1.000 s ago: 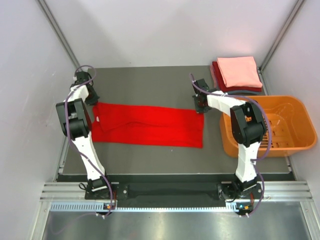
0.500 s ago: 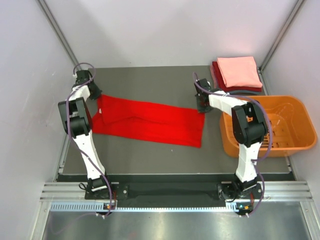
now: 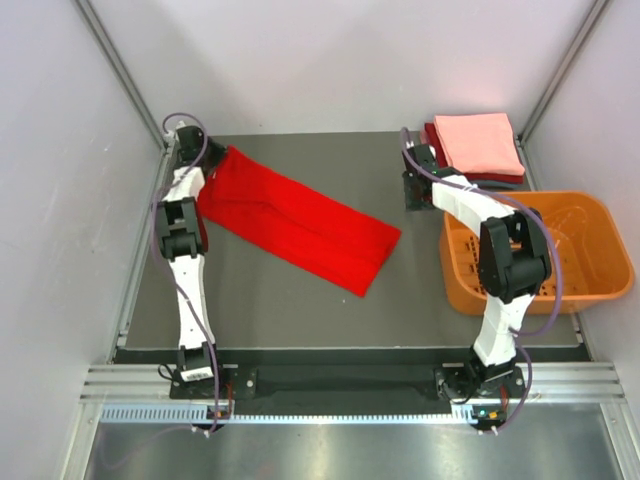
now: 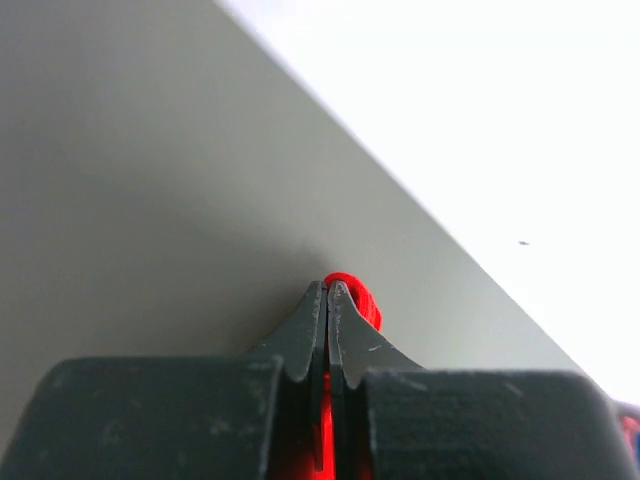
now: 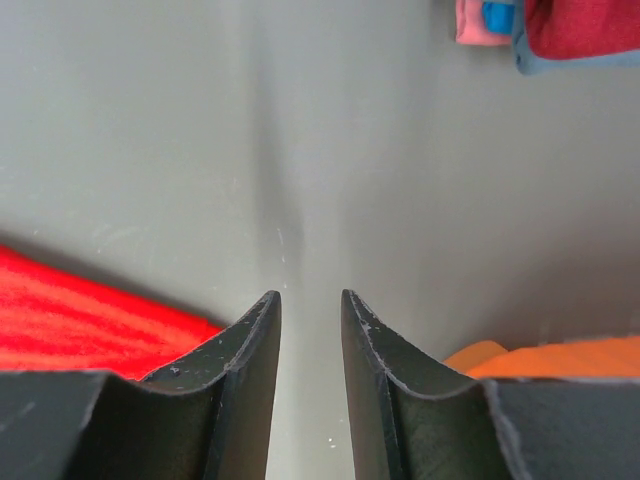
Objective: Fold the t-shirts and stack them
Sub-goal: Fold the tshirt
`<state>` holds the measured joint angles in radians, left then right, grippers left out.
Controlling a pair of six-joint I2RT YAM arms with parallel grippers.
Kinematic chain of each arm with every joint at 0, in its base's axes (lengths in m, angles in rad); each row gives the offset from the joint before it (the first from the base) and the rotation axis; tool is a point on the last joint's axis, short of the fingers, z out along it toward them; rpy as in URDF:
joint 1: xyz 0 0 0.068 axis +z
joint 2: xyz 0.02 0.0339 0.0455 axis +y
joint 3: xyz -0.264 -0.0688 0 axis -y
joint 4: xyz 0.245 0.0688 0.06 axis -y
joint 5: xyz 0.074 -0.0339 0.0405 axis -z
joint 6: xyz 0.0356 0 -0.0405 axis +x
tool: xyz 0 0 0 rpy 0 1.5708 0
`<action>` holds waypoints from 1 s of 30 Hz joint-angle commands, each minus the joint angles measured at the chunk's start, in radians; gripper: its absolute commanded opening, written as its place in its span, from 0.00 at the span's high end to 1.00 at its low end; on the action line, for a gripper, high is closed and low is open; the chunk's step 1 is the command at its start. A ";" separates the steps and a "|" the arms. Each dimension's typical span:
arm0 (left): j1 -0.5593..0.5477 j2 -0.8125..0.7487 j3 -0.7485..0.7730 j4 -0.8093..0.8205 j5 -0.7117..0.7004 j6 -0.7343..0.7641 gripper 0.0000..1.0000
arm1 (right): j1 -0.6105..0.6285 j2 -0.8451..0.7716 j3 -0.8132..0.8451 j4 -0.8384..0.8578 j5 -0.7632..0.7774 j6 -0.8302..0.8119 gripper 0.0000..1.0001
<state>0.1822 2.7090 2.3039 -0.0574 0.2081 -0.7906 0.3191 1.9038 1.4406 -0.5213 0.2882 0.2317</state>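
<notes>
The left end effector [image 4: 328, 288] is pinching the bright red t-shirt [image 3: 300, 222] tight, while the right end effector [image 5: 310, 300] is hanging slightly parted, empty.

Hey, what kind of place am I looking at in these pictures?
Probably a robot test cell rather than a home laundry room: plain white walls box in a grey table, two robot arms are bolted at its near edge, and a red t-shirt lies on it.
</notes>
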 commanded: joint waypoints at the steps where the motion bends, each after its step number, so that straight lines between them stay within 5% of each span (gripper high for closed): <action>1: -0.026 0.051 0.115 0.155 0.062 -0.119 1.00 | 0.006 -0.049 0.047 -0.015 -0.015 -0.041 0.68; 6: -0.018 -0.145 -0.099 0.163 0.068 -0.007 0.80 | 0.043 -0.107 0.014 -0.039 -0.070 -0.113 0.66; 13: 0.037 -0.343 -0.255 -0.042 0.060 0.200 0.59 | 0.364 -0.224 -0.153 0.070 -0.064 -0.266 0.60; 23: 0.060 -0.541 -0.339 -0.488 -0.225 0.387 0.57 | 0.655 -0.187 -0.261 0.081 0.003 -0.279 0.62; 30: 0.062 -0.802 -0.804 -0.317 -0.052 0.318 0.58 | 0.699 -0.176 -0.353 0.084 0.002 -0.238 0.63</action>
<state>0.2478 2.0201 1.6428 -0.4232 0.0795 -0.4622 1.0058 1.7210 1.1198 -0.4545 0.2630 -0.0219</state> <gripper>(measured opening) 0.416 0.371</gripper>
